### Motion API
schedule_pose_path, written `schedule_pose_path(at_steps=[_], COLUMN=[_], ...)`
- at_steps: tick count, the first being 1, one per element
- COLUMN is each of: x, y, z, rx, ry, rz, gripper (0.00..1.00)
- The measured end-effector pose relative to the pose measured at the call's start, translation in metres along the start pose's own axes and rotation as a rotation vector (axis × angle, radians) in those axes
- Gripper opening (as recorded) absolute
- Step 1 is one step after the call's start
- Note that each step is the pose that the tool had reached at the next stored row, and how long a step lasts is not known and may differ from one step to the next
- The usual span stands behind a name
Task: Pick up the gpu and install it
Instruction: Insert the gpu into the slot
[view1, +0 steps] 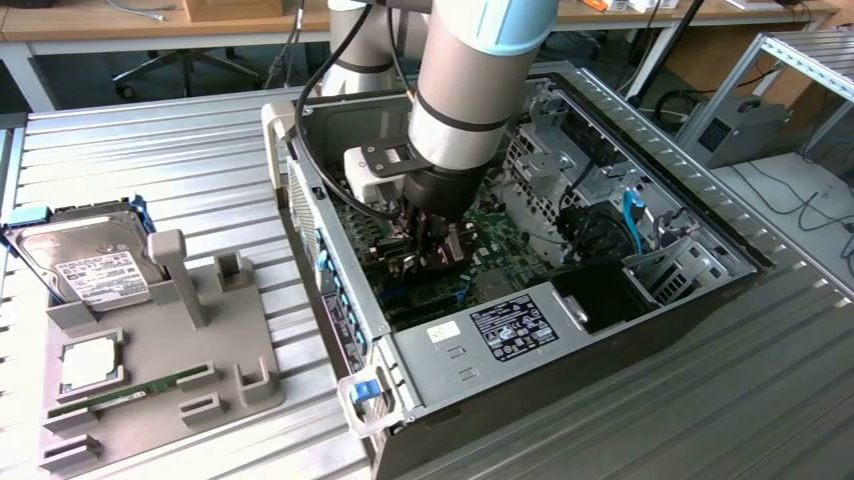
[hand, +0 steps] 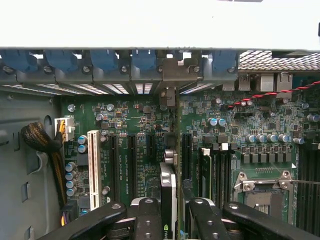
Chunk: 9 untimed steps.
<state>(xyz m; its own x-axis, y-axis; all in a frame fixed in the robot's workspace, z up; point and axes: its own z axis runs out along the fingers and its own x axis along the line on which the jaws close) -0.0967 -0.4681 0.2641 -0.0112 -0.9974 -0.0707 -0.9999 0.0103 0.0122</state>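
Wrist view — hand (hand: 170, 210) grips gpu (hand: 168, 187) edge-on, lower part cut off.

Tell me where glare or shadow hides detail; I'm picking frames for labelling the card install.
Wrist view: the case wall along the edge is blown out to plain white, while the motherboard is evenly lit and readable and the gpu sits edge-on between the gripper fingers. Exterior view: the arm shades the case interior, so the slots there look dark.

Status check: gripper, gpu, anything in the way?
Gripper shut on gpu, down inside the case. Card edge-on over the motherboard slots. Nothing seen blocking the slots.
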Motion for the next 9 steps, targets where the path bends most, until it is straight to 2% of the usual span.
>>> schedule_pose_path(at_steps=[9], x=[0.0], y=[0.0], z=[0.0007], rx=[0.0], ry=[-0.0001], rz=[0.0], gripper=[0.27])
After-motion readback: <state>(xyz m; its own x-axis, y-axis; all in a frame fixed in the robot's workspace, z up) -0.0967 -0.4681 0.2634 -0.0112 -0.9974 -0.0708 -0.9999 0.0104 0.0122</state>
